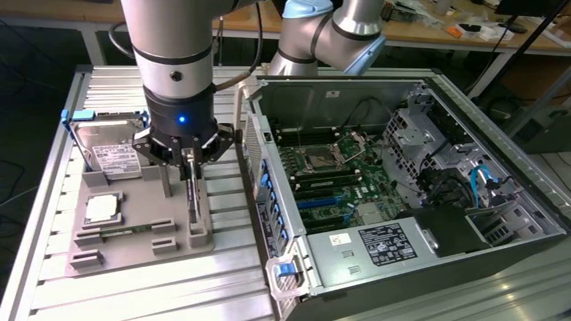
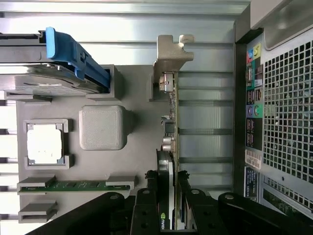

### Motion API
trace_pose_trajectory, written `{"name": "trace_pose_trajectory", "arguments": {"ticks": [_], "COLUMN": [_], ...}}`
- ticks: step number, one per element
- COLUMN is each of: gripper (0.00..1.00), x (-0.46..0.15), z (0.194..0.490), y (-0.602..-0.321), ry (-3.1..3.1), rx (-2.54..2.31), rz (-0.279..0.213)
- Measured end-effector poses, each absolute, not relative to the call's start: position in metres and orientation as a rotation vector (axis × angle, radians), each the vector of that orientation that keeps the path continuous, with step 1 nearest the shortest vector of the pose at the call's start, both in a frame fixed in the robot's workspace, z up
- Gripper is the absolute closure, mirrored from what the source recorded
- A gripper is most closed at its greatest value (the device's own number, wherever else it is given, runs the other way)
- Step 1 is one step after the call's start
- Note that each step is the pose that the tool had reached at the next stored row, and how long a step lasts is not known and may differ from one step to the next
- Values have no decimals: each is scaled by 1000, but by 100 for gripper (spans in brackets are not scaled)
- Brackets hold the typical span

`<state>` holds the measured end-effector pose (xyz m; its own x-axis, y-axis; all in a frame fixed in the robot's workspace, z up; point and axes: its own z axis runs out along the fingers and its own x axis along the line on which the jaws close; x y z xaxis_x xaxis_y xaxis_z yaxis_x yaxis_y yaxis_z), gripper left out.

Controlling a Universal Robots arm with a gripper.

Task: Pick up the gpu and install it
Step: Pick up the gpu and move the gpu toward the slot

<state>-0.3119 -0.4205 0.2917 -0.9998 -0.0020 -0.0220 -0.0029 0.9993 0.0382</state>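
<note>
The gpu (image 1: 192, 200) hangs on edge from my gripper just above its slot at the grey holder tray's (image 1: 134, 249) side nearest the computer case. In the wrist view the gpu (image 2: 168, 127) is seen edge-on, a thin dark board with its silvery bracket at the far end. My gripper (image 1: 190, 164) reaches straight down over it. The gripper (image 2: 167, 196) has one black finger on each side of the card and is shut on it near the end away from the bracket. The card's lower edge is just clear of the tray.
On the same tray (image 2: 132, 161) sit a hard drive (image 1: 107, 150) with a blue frame, a square processor chip (image 1: 103, 207) and a green memory stick (image 2: 73, 186). The open computer case (image 1: 375, 187) lies close beside the tray, motherboard facing up.
</note>
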Motion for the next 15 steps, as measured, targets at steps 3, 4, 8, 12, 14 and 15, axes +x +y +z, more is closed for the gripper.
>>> {"name": "trace_pose_trajectory", "arguments": {"ticks": [3, 4, 8, 12, 14, 15], "gripper": [73, 73, 73, 73, 73, 73], "x": [-312, -312, -312, -312, -312, -312], "z": [298, 301, 310, 320, 326, 329], "y": [-421, -421, -421, -421, -420, -421], "ry": [3118, 3118, 3115, 3112, 3110, 3109], "rx": [-4, -4, -4, -4, -4, -4], "rz": [59, 60, 59, 59, 59, 59]}}
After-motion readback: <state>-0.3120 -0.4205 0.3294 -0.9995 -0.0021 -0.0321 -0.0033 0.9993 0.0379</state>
